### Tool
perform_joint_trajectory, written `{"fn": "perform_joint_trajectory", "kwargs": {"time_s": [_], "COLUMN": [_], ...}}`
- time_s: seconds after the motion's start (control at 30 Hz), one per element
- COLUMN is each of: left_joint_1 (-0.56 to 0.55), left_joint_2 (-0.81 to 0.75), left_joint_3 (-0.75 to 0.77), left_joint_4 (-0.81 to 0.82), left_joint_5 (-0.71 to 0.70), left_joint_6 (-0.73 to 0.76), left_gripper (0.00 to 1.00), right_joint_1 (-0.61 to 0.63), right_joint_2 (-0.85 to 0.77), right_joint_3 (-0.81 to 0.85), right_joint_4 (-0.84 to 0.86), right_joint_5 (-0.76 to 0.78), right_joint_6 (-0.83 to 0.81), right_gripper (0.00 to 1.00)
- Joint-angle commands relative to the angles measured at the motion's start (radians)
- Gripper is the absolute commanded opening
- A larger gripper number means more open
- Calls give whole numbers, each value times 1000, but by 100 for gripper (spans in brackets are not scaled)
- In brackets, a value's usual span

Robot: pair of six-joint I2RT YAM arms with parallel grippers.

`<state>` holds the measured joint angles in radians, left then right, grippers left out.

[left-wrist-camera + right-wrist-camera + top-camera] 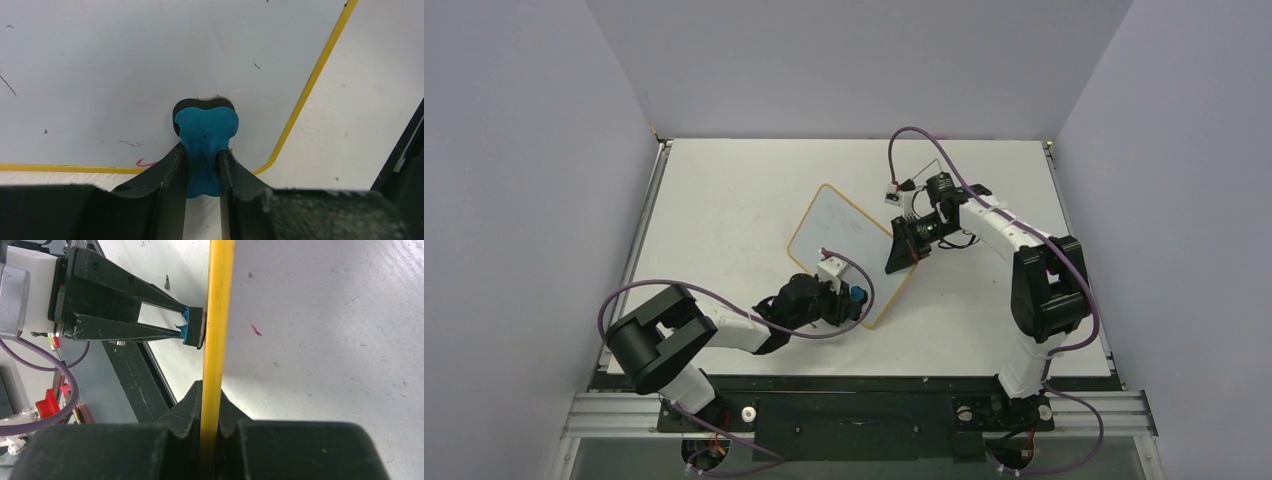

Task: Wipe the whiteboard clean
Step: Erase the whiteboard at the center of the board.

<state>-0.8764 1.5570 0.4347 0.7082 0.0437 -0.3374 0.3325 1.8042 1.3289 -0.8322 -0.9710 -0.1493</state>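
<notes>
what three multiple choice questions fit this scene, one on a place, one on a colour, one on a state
1. Where does the right gripper hold the whiteboard?
A) on its yellow frame edge
B) on a stand foot
C) nowhere

2. What colour is the eraser on its upper side?
A) red
B) green
C) blue

3. The left gripper is:
A) open
B) shut on the eraser
C) shut on nothing

Answers:
1 A, the right wrist view shows the frame running between its fingers.
2 C, it is plainly blue in the left wrist view.
3 B, both fingers pinch the eraser's sides.
</notes>
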Motion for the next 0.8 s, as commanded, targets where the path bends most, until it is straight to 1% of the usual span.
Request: {"fn": "perform_joint_trajectory", "kwargs": {"time_s": [0.0,0.03,0.17,0.3,0.37,0.5,0.6,0.67,0.77], "left_joint_1": [25,43,223,327,355,368,363,346,276], "left_joint_2": [-24,-39,-104,-134,-124,-69,-13,8,26], "left_joint_3": [3,-2,-43,-21,-12,-8,-22,-39,-48], "left_joint_4": [37,26,21,-42,-49,-17,54,104,149], "left_joint_5": [28,15,-15,-34,-34,-30,12,33,44], "left_joint_6": [-9,-7,6,75,95,102,83,71,75], "left_gripper": [0,0,0,0,0,0,0,0,0], "right_joint_1": [36,35,36,36,36,35,36,35,38], "right_joint_2": [-36,-35,-37,-38,-37,-36,-36,-33,-29], "right_joint_3": [5,5,4,4,4,5,6,4,5], "right_joint_4": [44,44,44,44,44,44,44,44,44], "right_joint_5": [-46,-47,-47,-47,-47,-49,-50,-51,-53], "right_joint_6": [-52,-52,-52,-52,-52,-52,-52,-52,-52], "right_gripper": [0,0,0,0,0,0,0,0,0]}}
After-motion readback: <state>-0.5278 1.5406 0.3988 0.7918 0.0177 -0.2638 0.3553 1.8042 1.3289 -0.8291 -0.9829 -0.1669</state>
